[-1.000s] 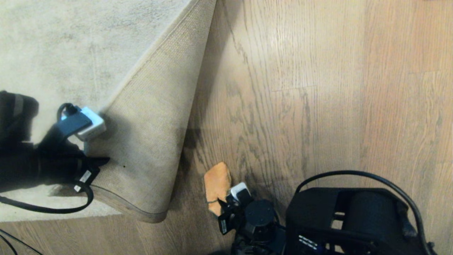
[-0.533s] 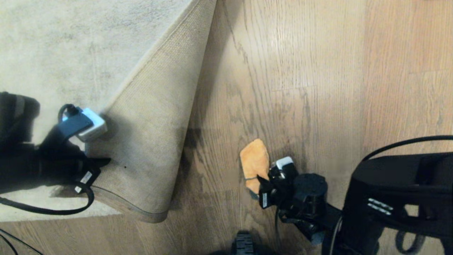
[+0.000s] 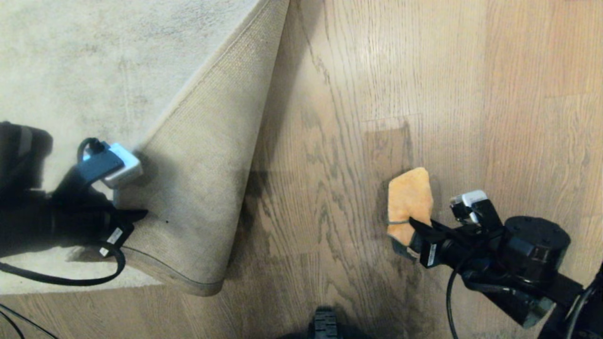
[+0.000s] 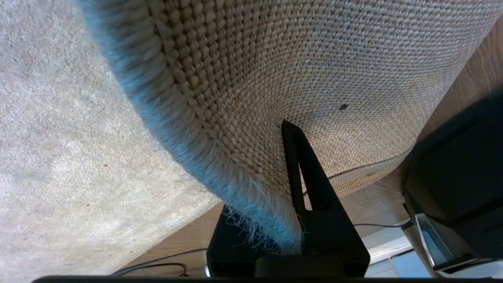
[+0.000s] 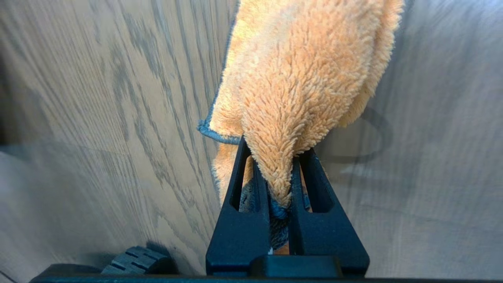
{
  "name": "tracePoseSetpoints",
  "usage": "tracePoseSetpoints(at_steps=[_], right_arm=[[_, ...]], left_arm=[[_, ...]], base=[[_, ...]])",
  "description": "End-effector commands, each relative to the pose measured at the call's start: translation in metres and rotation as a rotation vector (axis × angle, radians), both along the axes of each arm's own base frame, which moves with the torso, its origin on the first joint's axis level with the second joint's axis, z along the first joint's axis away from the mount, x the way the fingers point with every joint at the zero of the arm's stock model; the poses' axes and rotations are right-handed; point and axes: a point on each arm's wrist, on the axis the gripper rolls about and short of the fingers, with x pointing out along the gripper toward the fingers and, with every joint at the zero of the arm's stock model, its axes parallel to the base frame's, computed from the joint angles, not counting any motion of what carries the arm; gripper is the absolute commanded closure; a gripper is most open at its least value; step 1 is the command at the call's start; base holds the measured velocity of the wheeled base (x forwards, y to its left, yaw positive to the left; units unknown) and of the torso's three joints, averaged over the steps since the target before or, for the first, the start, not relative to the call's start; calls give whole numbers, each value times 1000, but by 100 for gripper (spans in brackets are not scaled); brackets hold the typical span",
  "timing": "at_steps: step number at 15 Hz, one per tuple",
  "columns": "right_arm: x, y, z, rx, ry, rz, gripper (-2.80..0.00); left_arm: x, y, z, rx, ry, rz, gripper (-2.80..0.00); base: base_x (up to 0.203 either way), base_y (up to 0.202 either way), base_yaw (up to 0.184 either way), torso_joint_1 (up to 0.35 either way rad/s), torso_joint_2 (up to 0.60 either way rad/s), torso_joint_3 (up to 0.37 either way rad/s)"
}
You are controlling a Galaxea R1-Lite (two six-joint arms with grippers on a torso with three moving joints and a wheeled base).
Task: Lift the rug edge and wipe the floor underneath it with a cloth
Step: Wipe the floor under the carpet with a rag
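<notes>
Holding the rug edge (image 3: 188, 278) folded back, the left gripper (image 3: 123, 221) at about nine o'clock in the head view has its fingers pressed together on the corner, so the tan woven backing faces up. In the left wrist view one finger (image 4: 304, 173) lies against the backing, with the frayed pile tucked beside it. That pinch looks shallow; if the heavy rug slides out, the flap would likely drop back over the floor (image 3: 301, 155) before wiping is done.

Just right of the flap, a shadowed strip of planks runs from twelve toward six o'clock; this exposed patch is probably what needs wiping.

Further right, near four o'clock, the right gripper (image 3: 417, 233) pinches the cloth (image 3: 409, 202) by one end, the rest lying forward over the boards, well apart from the rug. The risk here is wiping open floor and missing the uncovered strip. The bunched cloth could also drag loose from the narrow pinch.
</notes>
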Motion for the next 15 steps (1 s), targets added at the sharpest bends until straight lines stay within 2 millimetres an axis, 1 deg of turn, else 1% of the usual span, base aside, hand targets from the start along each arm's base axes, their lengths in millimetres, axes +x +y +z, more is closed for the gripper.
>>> tracePoseSetpoints(at_steps=[1,3,5,8,10,12,15], right_arm=[[-5,-1,12,33,-58,24,0],[-4,12,9,39,-53,109,0],[1,34,7,47,-62,180,0],[7,89,-7,54,-61,320,0],[6,127,-25,49,-48,406,0],[2,162,-52,33,-19,478,0],[-3,204,-90,22,-3,532,0]], left_arm=[[-1,0,3,2,-12,-2,0],[-3,0,3,2,-17,-2,0],[-4,0,3,2,-16,-2,0],[-4,0,3,4,-17,-2,0],[-4,0,2,4,-13,-2,0],[-4,0,2,4,-11,-3,0],[-4,-3,-2,5,5,-15,0]], base=[[0,0,0,0,0,0],[0,0,0,0,0,0],[0,0,0,0,0,0],[0,0,0,0,0,0],[0,0,0,0,0,0],[0,0,0,0,0,0],[0,0,0,0,0,0]])
